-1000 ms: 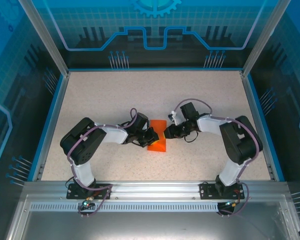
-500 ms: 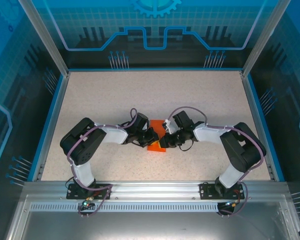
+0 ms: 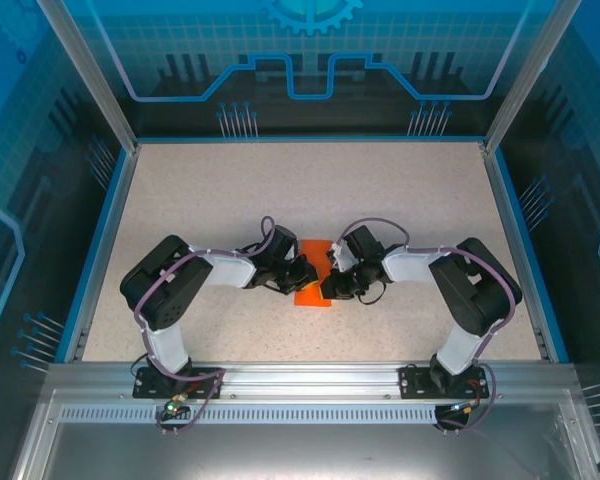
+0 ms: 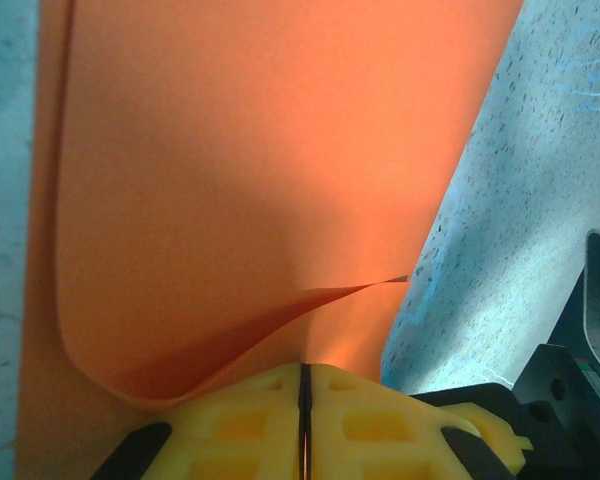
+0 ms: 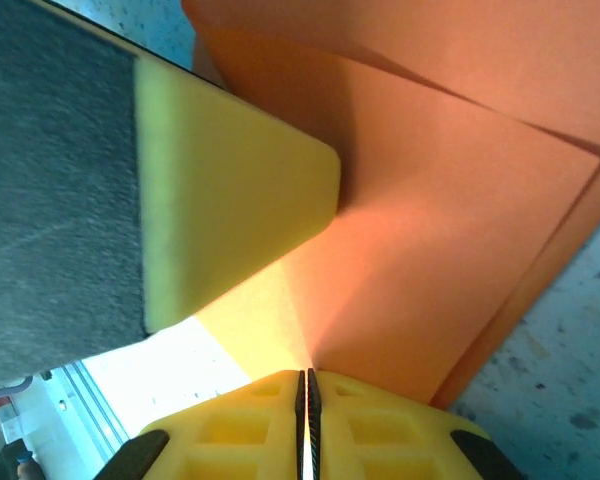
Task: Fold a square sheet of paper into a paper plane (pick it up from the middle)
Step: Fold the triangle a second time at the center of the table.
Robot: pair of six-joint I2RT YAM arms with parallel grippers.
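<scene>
Both of my arms meet over the middle of the speckled surface point(image 3: 230, 190). The left claw point(image 4: 304, 370) is pinched tight on a curled-up edge of the orange square sheet of paper point(image 4: 250, 150). The right claw point(image 5: 307, 376) is clamped on the opposite side. The folded sheet lies between them.

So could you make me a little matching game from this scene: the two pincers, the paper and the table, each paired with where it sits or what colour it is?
Things:
1. left pincer
2. right pincer
3. sheet of paper
4. table top

Place or colour:
A. speckled beige
B. at the paper's right side, seen from above
C. bright orange
D. at the paper's left side, seen from above

Pairs: 1-D, 2-B, 3-C, 4-A.
</scene>
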